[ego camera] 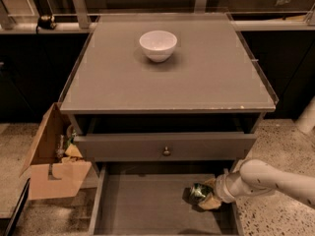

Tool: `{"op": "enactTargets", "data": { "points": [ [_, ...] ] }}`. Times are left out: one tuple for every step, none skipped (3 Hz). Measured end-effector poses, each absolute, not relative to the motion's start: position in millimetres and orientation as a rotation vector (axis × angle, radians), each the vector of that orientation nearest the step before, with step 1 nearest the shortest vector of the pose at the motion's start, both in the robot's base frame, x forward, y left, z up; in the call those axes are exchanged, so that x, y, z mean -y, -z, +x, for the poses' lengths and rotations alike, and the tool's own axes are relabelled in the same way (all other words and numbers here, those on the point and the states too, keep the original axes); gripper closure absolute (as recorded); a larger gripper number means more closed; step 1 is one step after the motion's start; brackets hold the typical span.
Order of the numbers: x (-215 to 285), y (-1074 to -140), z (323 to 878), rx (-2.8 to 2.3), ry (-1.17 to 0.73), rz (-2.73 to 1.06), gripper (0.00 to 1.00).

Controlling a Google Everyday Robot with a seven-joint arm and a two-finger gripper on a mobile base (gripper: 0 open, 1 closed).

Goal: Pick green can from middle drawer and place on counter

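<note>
Gripper point(206, 195) in the open drawer point(147, 208), clasped on the can point(197, 191).

The white arm point(275, 179) reaches in from the right, below the front right corner of the worktop point(206, 82), and its gripper sits low at the drawer's right side with its tan fingers point(212, 203) closed around the green can. The can lies tilted just above the drawer's bare floor, close to the right wall. Above it, a drawer with a round knob point(167, 151) stands partly pulled out under the worktop's front edge. A white bowl point(158, 45) rests upright on the worktop, midway along and nearer the back edge. A cardboard box point(49, 173) stands open on the floor past the front left corner.
</note>
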State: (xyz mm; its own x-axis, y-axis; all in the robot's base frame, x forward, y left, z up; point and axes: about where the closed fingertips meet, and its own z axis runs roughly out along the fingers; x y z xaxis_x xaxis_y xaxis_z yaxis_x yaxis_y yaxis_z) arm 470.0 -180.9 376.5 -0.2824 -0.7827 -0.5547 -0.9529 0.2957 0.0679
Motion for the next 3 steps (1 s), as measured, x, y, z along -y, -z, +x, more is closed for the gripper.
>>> {"op": "enactTargets", "data": {
  "points": [
    [180, -413, 459, -2.079, -0.518, -1.497, 1.00],
    [183, -452, 447, -2.038, -0.481, -1.417, 1.00],
    [185, -491, 444, -2.018, -0.428, -1.324, 1.00]
  ]
}}
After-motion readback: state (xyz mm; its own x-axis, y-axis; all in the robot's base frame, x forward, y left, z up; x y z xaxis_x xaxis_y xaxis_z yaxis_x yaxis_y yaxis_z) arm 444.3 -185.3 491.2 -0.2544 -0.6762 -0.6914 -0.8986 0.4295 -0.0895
